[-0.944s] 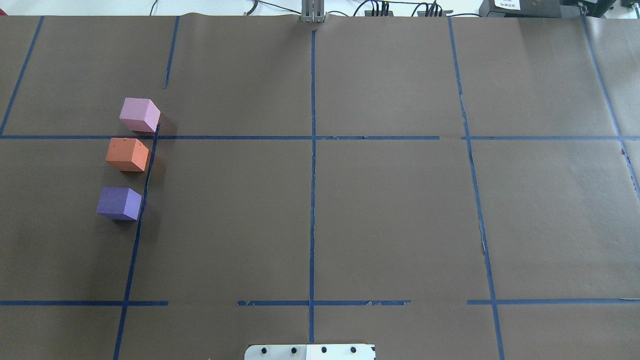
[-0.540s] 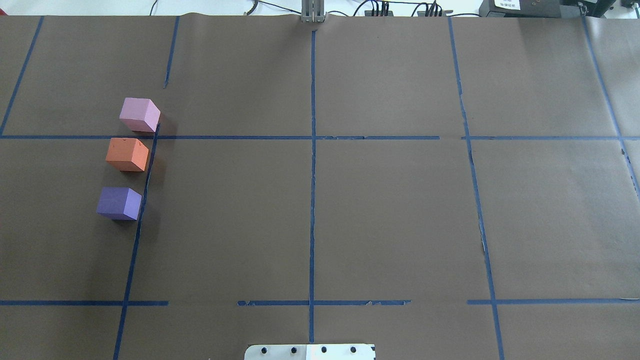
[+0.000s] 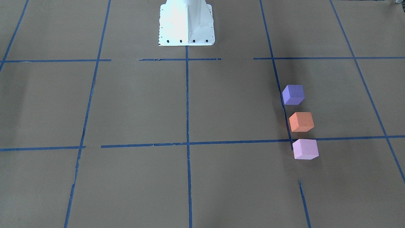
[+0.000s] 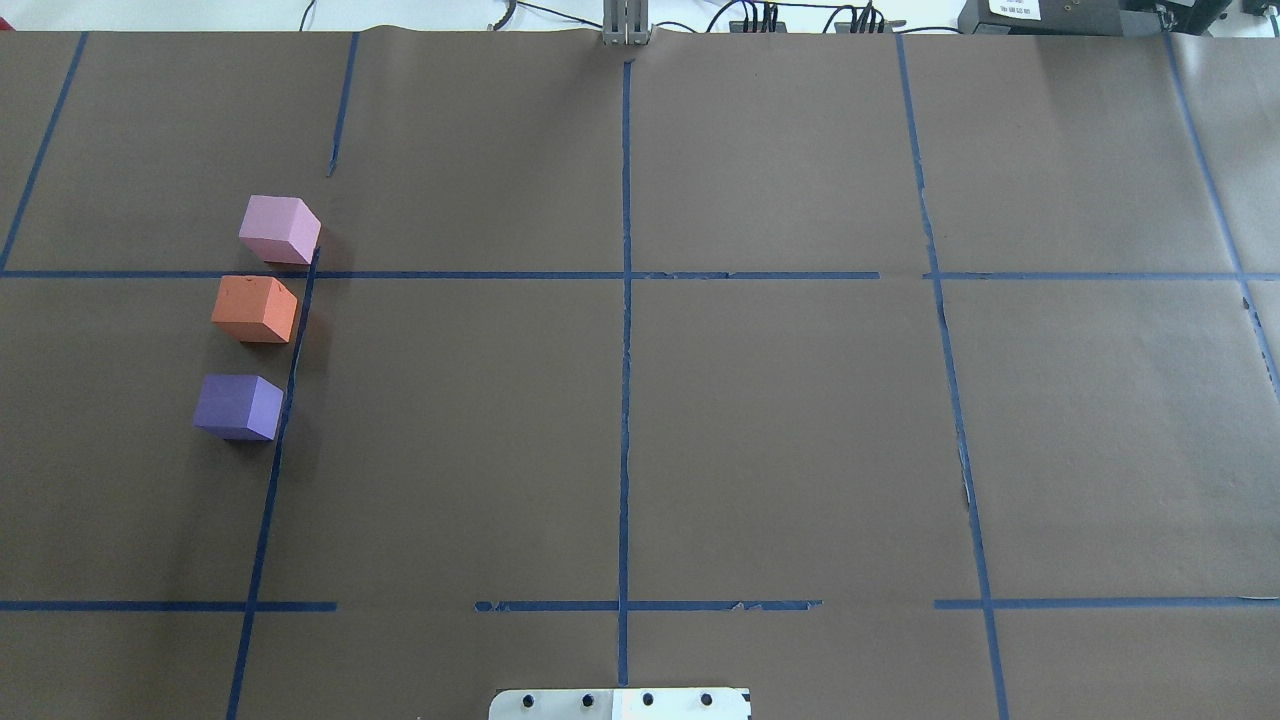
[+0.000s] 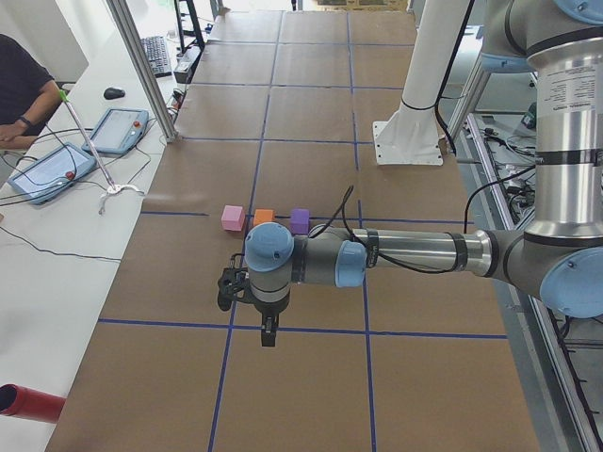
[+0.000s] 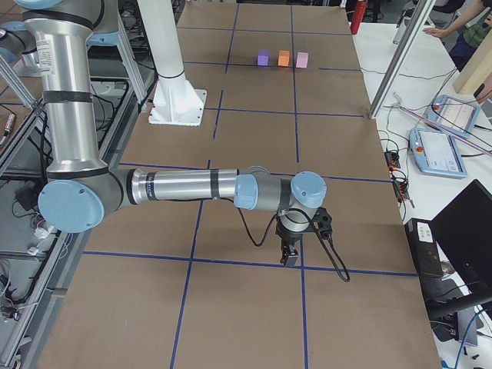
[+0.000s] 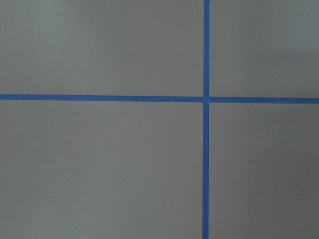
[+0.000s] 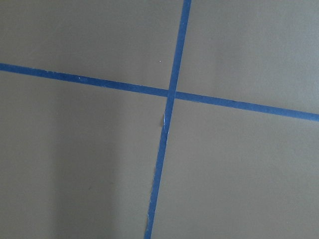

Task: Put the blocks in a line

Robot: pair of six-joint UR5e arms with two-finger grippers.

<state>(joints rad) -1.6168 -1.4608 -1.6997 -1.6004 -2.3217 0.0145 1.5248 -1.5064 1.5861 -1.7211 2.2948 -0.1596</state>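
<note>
Orange block (image 4: 256,309) sits between the pink block (image 4: 279,229) and purple block (image 4: 239,406), in a row beside a blue tape line (image 4: 290,370) (small gaps between). My left gripper (image 5: 268,337) and right gripper (image 6: 290,257) hang well apart from them; whether either is clenched I cannot tell.

One pink block (image 4: 279,229), one orange block (image 4: 256,309), one purple block (image 4: 238,406): three in all. Two arms: one left arm (image 5: 405,254), one right arm (image 6: 184,186). One white base (image 3: 186,25). Two tablets (image 5: 118,130) beyond the table's far edge.
</note>
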